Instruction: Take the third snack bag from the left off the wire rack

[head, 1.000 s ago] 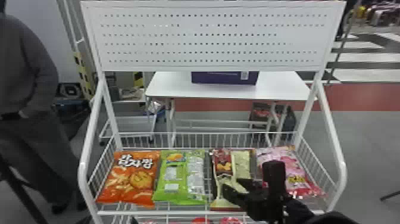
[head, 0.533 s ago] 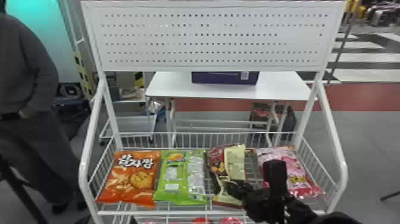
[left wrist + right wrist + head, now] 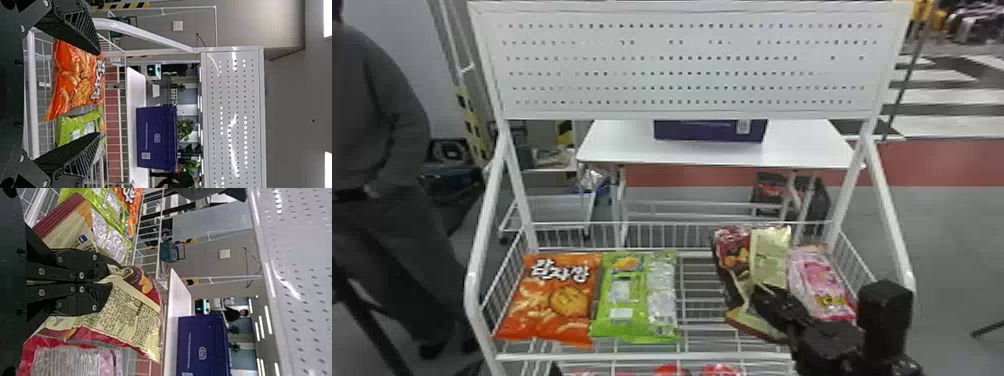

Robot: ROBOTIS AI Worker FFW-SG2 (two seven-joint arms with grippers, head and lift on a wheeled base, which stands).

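The third snack bag (image 3: 757, 265), dark red and pale green, is tilted up off the wire rack (image 3: 482, 260) and leans partly over the pink bag (image 3: 819, 287). My right gripper (image 3: 772, 300) is shut on its middle; in the right wrist view the black fingers (image 3: 84, 293) pinch the crinkled bag (image 3: 129, 313). The orange bag (image 3: 552, 297) and green bag (image 3: 637, 295) lie flat at the left, with bare wire between them and the held bag. My left gripper (image 3: 98, 94) stands open in front of the orange bag (image 3: 76, 82) and green bag (image 3: 78, 127), holding nothing.
A white pegboard panel (image 3: 682, 60) tops the rack. Behind it stands a white table (image 3: 782, 150) with a blue box (image 3: 709, 130). A person (image 3: 377, 175) stands at the left of the rack. Red packages (image 3: 672, 371) show on the shelf below.
My right gripper has pulled the third bag up and to the right, over the pink bag, leaving bare wire where it lay. The other bags have not moved.
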